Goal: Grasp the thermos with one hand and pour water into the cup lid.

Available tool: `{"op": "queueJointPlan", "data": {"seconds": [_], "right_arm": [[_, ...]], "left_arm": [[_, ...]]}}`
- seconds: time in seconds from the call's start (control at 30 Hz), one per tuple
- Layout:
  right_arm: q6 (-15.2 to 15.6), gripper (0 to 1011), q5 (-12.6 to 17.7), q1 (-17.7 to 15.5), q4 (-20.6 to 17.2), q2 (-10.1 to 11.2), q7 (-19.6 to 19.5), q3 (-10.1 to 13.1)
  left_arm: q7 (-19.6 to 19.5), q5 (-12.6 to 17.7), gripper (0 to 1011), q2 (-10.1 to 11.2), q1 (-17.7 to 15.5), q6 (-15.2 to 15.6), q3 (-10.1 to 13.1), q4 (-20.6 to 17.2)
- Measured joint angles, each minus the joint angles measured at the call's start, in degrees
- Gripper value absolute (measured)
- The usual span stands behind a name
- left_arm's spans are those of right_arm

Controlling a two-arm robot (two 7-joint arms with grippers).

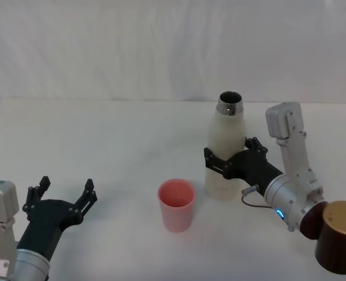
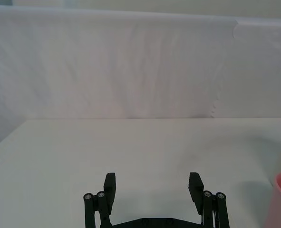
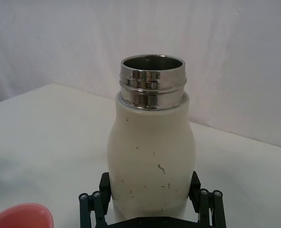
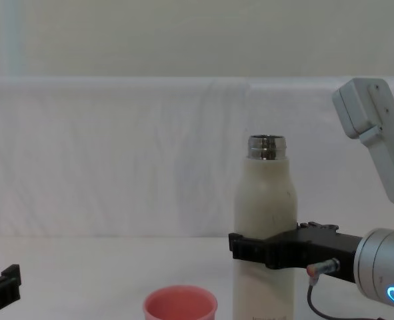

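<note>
The thermos [image 1: 225, 149] stands upright right of the bench's [image 1: 102, 134] middle, steel neck open and uncapped. The right gripper [image 1: 234, 157] is wide open around its lower body, a finger on each side. Just left of it, nearer the front edge, sits the pink cup lid [image 1: 176, 204], upright. The left gripper [image 1: 64, 190] hovers by the front left corner, fingers spread wide, holding nothing

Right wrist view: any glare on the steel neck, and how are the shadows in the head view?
Right wrist view: the thermos neck carries bright reflections, while its dark scuffs read sharply. Head view: light is soft and even, with faint shadows beside the cup lid and under the right gripper.
</note>
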Motion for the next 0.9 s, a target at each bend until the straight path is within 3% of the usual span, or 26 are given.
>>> {"op": "queueJointPlan", "data": {"seconds": [0.37, 0.9], "right_arm": [[0.1, 1001, 0.4, -0.1, -0.2, 0.2, -0.1, 0.0], [-0.6, 1001, 2.9, -2.3, -3.1, 2.7, 0.3, 0.9]], "left_arm": [[0.0, 0.0, 1001, 0.0, 0.0, 0.0, 0.0, 0.0], [0.0, 0.0, 1001, 0.0, 0.0, 0.0, 0.0, 0.0]]}}
